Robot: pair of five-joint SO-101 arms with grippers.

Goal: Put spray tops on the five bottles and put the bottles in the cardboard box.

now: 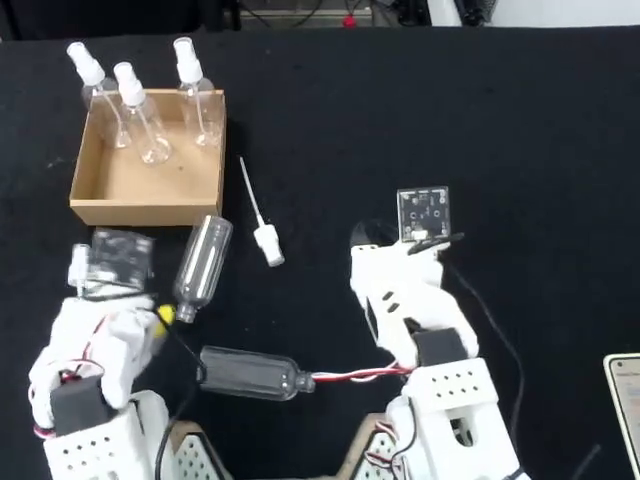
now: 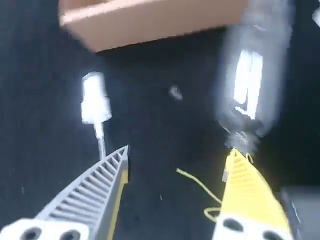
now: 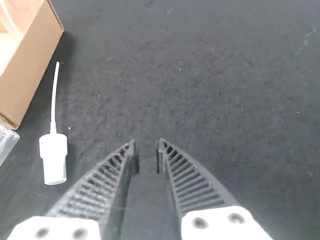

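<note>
- My left gripper (image 2: 179, 151) stands wide open with nothing between its grey and yellow fingers, low over the black cloth-covered table (image 1: 500, 120) near its left edge.
- Just ahead of the grey finger lies a loose white spray top with a thin dip tube (image 2: 95, 104). The yellow finger's tip sits right by the neck of an uncapped clear plastic bottle (image 2: 250, 75) lying on its side. I cannot tell whether the two touch.
- My right gripper (image 3: 146, 150) is almost closed, with only a narrow gap between the fingers, and it holds nothing. It sits toward the middle of the table.
- Beside it rests a second white spray top (image 3: 54, 161), its long tube pointing toward the brown cardboard box (image 1: 145, 212).
- A second uncapped clear bottle (image 1: 245, 372) lies on its side by the near edge, between the two arm bases.
- The box sits toward the far left corner, and three clear bottles with white spray tops (image 1: 145, 125) stand upright along its far wall.
- As I read it, three of the five bottles are capped and boxed. The two lying bottles each need a top fitted and then a place in the box, which should take them on its near side.
</note>
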